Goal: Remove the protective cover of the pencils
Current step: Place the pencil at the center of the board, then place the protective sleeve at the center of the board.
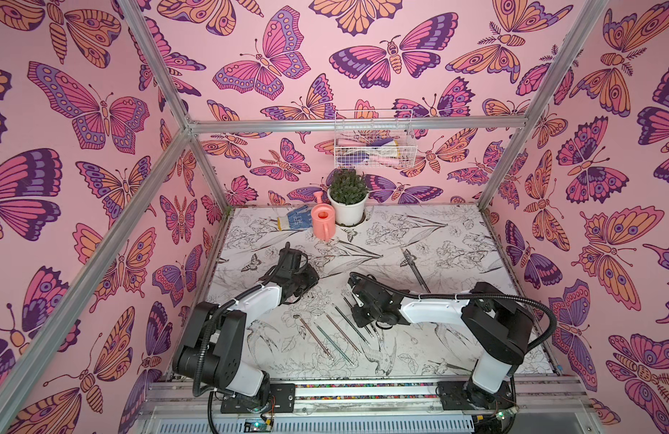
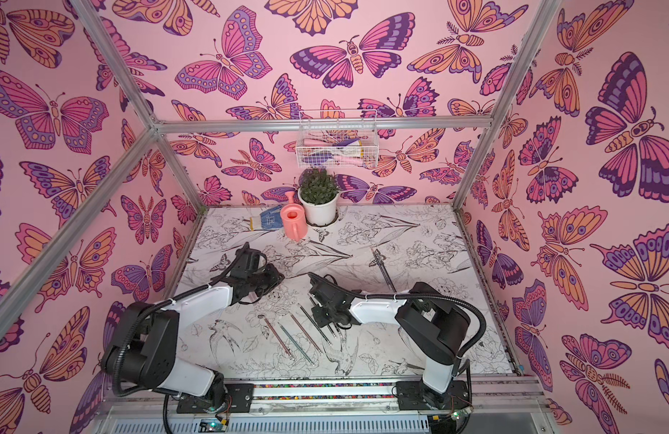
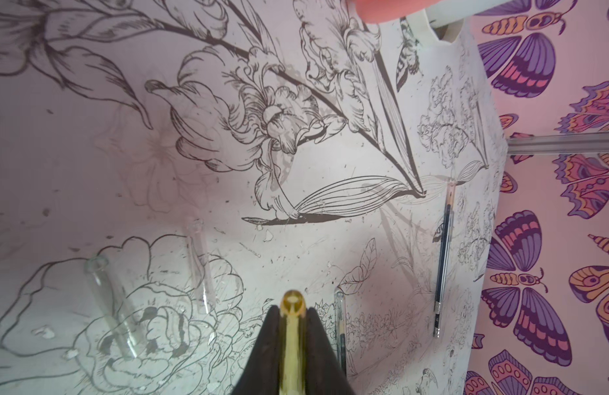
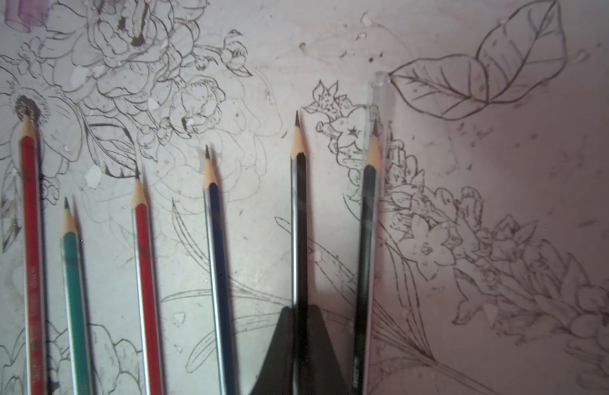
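In the right wrist view my right gripper (image 4: pixel 300 309) is shut on a black pencil (image 4: pixel 299 205) whose sharpened tip is bare. Beside it lie two red pencils (image 4: pixel 31 239), a green pencil (image 4: pixel 74 280) and a dark blue pencil (image 4: pixel 217 266), all bare-tipped. Another black pencil (image 4: pixel 367 239) has a clear cover (image 4: pixel 378 92) over its tip. My left gripper (image 3: pixel 292 311) is shut on a yellowish see-through cover (image 3: pixel 292 338). Two clear covers (image 3: pixel 104 301) lie loose on the table. The pencil row (image 1: pixel 336 334) shows in both top views.
Two more black pencils (image 1: pixel 415 270) lie far right on the table; one shows a clear tip cover (image 3: pixel 450 191). A pink watering can (image 1: pixel 323 221), a potted plant (image 1: pixel 348 203) and a glove (image 1: pixel 295 221) stand at the back. A wire basket (image 1: pixel 372 144) hangs on the wall.
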`<action>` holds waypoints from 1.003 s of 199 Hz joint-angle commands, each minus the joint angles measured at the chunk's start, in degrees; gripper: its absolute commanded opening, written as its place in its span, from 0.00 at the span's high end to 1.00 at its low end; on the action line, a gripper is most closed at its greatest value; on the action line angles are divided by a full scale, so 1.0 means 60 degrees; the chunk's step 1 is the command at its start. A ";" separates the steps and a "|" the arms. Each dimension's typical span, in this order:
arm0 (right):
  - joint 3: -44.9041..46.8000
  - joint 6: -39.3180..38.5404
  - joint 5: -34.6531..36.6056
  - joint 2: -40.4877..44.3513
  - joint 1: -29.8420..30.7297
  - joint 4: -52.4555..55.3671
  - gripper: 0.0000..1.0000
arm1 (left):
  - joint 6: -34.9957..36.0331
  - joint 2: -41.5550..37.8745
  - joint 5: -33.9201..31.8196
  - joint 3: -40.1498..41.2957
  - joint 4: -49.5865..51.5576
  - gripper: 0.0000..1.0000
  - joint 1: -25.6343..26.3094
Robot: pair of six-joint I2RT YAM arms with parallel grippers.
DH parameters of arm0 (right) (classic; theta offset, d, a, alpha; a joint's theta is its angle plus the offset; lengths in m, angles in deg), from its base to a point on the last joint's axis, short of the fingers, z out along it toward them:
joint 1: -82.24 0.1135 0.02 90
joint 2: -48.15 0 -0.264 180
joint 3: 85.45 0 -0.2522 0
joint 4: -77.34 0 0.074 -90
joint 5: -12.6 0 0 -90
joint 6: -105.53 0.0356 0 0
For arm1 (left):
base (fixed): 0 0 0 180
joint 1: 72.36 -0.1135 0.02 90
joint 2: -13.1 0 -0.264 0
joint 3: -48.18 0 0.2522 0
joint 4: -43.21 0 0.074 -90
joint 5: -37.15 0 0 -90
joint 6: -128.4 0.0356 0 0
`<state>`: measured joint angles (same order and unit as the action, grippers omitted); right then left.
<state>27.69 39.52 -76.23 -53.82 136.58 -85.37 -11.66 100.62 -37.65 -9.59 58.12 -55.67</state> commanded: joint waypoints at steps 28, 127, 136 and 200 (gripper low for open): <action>-0.0115 0.0069 -0.0134 -0.0086 -0.0078 0.0115 0.88 | 0.0404 0.0848 0.0146 -0.0638 0.0767 0.86 0.0234; 0.0129 0.0103 -0.0272 0.1235 -0.0079 0.0414 0.69 | 0.0514 0.1950 0.0215 -0.1446 0.1658 0.85 0.0339; 0.0182 0.0100 -0.0218 0.1381 -0.0078 0.0436 0.68 | 0.0523 0.1996 0.0201 -0.1482 0.1744 0.85 0.0339; 0.0339 0.0118 -0.0195 0.1629 -0.0078 0.0437 0.67 | 0.0519 0.2525 0.0199 -0.1848 0.2254 0.81 0.0341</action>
<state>29.22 39.63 -77.67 -44.69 136.41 -84.58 -8.80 114.33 -37.17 -19.80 68.09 -53.83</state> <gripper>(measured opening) 0.330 0.169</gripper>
